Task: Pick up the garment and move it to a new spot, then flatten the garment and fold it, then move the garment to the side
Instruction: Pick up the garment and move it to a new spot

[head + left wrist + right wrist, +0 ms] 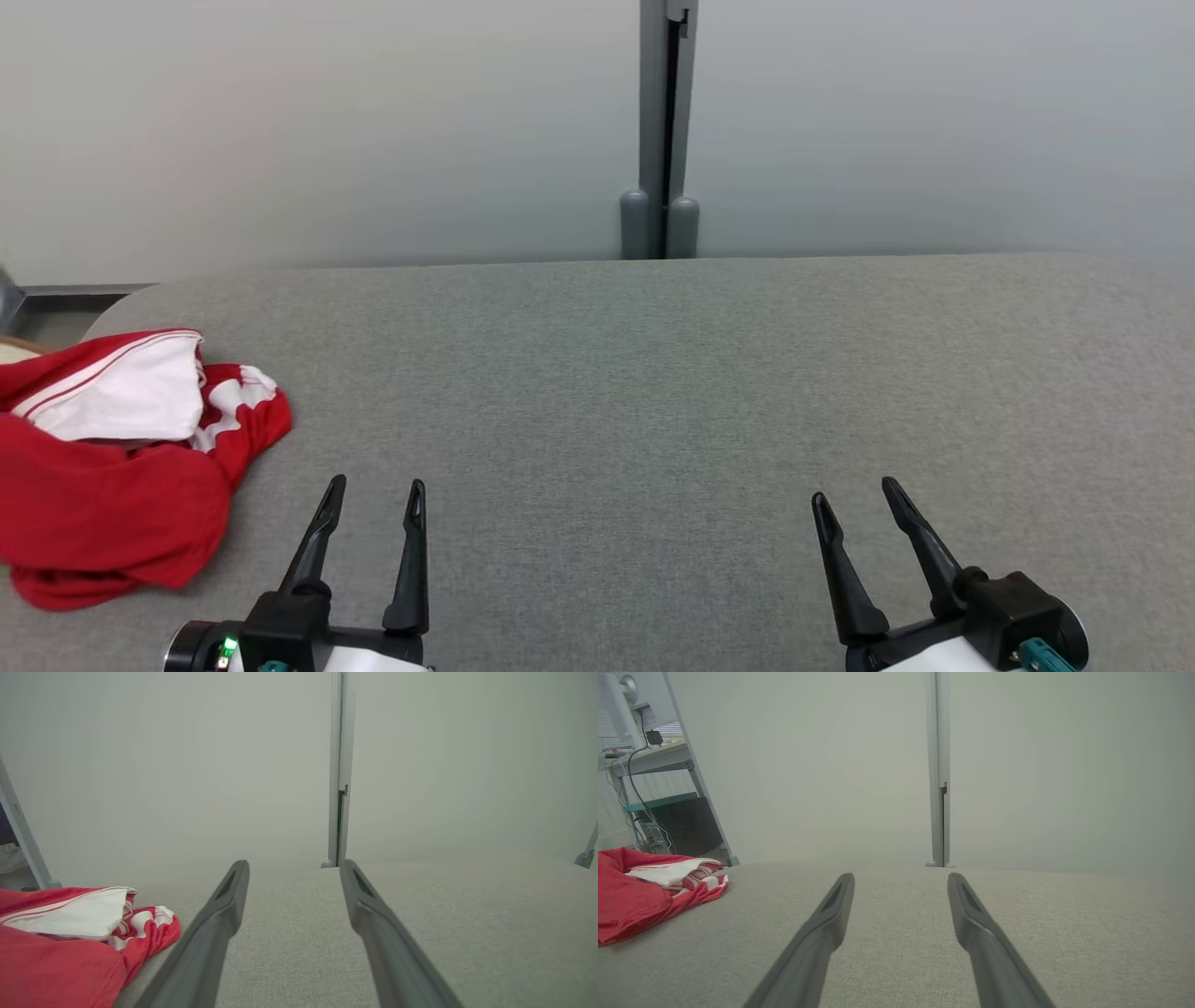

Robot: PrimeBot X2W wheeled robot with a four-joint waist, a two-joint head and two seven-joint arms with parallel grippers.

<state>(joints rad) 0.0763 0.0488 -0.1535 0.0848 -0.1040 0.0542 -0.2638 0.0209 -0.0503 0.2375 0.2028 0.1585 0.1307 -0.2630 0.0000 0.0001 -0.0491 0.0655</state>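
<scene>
– Red with white panels and stripes: the garment (112, 467) lies crumpled in a heap on the grey fabric table (653, 373), far to the left of the grey post (661, 140) and on the robot's side of it.
– Noted. Left gripper (377, 483)?
– Fingers spread apart and gripping nothing. It is left of the post, just beside the garment's edge and not touching it.
– Right gripper (852, 490)?
– Likewise spread and holding nothing. It is right of the post, well apart from the garment.
– Do the fingers touch the table?
– No, neither pair does. Both pairs point toward the wall behind the post.
</scene>
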